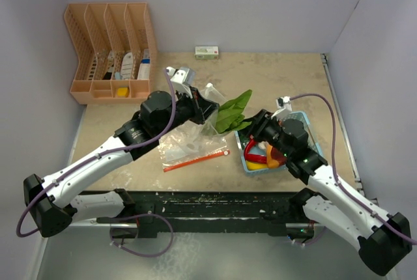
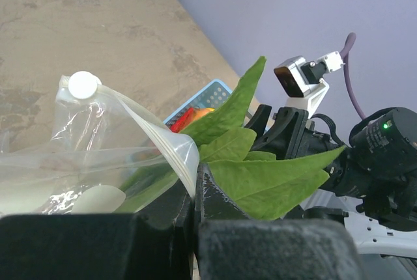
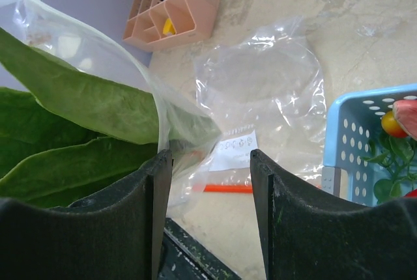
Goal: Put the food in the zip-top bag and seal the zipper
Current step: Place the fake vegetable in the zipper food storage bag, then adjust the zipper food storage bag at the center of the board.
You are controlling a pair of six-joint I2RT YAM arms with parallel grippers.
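Left gripper [image 2: 194, 192], fingers clamped shut on the bag [image 2: 98, 150] rim, holds it up left of the basket [image 3: 355, 143]. Leaves [image 2: 260, 182] lie partly inside its mouth, tips sticking out toward the basket. Right gripper [image 3: 210, 215], over the basket's left edge, is about half open beside the leaves, with nothing seen between its fingers.

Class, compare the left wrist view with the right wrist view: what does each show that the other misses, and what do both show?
Only the left wrist view shows the right arm's wrist camera. Only the right wrist view shows the peach organizer rack and a red-orange strip lying on the table. Both show the green leaves, the lifted clear bag and the blue basket.
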